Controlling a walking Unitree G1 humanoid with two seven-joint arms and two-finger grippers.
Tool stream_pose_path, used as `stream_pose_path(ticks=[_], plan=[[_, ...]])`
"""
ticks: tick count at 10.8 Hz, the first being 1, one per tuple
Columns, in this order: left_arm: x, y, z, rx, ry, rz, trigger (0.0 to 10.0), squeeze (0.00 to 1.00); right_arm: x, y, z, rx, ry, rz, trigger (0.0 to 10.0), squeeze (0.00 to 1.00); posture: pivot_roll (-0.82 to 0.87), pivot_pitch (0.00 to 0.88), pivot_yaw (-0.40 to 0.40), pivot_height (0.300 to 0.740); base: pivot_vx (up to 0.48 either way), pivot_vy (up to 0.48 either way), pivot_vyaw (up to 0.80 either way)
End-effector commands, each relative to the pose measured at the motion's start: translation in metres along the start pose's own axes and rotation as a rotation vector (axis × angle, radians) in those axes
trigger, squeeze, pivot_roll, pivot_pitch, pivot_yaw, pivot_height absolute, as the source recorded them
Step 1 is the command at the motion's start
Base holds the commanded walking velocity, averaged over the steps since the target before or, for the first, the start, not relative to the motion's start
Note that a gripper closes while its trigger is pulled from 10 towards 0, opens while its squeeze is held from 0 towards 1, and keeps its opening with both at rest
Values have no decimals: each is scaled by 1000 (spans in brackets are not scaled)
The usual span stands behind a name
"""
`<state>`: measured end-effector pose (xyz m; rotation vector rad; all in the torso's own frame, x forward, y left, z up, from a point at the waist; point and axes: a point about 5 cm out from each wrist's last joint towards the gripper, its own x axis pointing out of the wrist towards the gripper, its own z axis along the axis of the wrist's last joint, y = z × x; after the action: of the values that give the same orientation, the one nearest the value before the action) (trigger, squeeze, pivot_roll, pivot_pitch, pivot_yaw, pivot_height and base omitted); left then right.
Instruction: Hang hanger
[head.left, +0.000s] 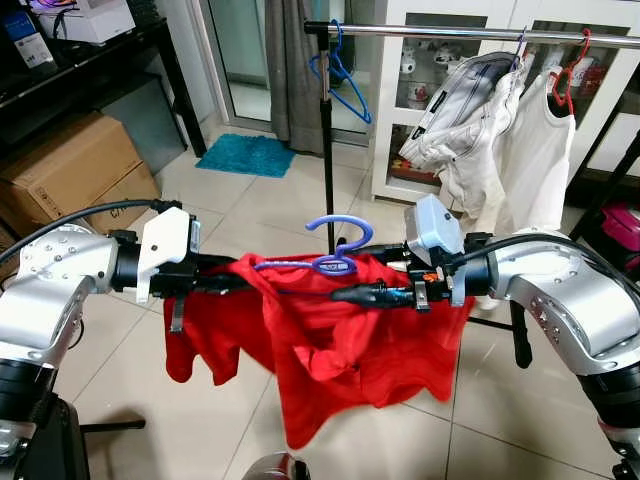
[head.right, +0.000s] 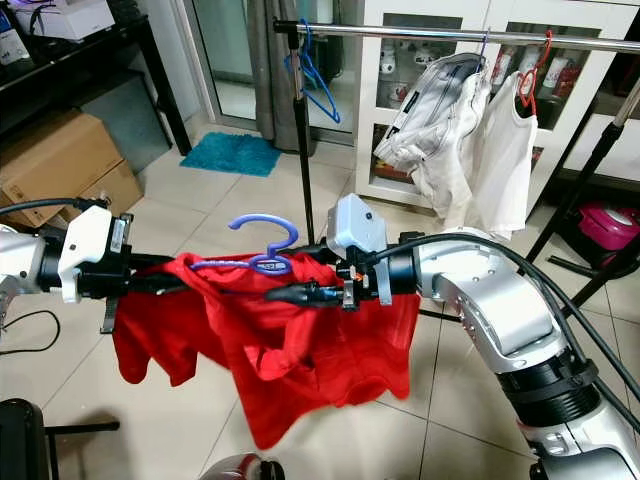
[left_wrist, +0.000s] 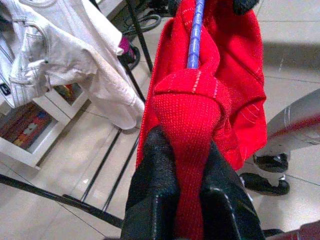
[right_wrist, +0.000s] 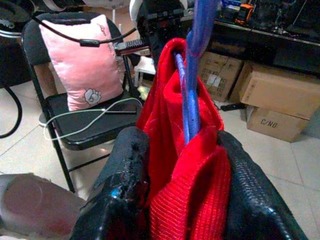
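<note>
A red shirt (head.left: 340, 340) hangs on a blue hanger (head.left: 335, 262) whose hook (head.left: 338, 228) points up, held between both arms in front of me. My left gripper (head.left: 215, 283) is shut on the shirt's shoulder over one hanger end; its fingers (left_wrist: 150, 175) pinch red cloth around the blue bar (left_wrist: 195, 35). My right gripper (head.left: 350, 293) is shut on the other shoulder, red cloth and blue bar (right_wrist: 192, 100) pressed between its fingers (right_wrist: 125, 170). The clothes rail (head.left: 470, 33) runs above and behind the hanger.
On the rail hang an empty blue hanger (head.left: 340, 75), a pair of white trousers (head.left: 465, 120) and a white top (head.left: 535, 160) on a red hanger. The rack's black post (head.left: 326, 130) stands just behind the shirt. Cardboard boxes (head.left: 70, 170) sit at left, a chair with pink pillow (right_wrist: 82, 55) nearby.
</note>
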<state>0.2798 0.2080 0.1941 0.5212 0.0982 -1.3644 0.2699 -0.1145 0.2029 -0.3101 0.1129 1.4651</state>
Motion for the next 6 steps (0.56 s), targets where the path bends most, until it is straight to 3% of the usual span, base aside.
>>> stream_pose_path(ticks=[1,4,6], plan=[[-7,10,16,62,-48,61,0,0,3,3,-1,-11,33,22,0,0,-1,0,118,740,0,0,0],[-12,22,24,81,-69,128,0,0,6,1,8,14,-25,25,0,0,12,14,88,740,0,0,0],[-9,11,17,52,-64,112,0,0,8,3,4,35,-15,1,0,0,0,0,99,740,0,0,0]])
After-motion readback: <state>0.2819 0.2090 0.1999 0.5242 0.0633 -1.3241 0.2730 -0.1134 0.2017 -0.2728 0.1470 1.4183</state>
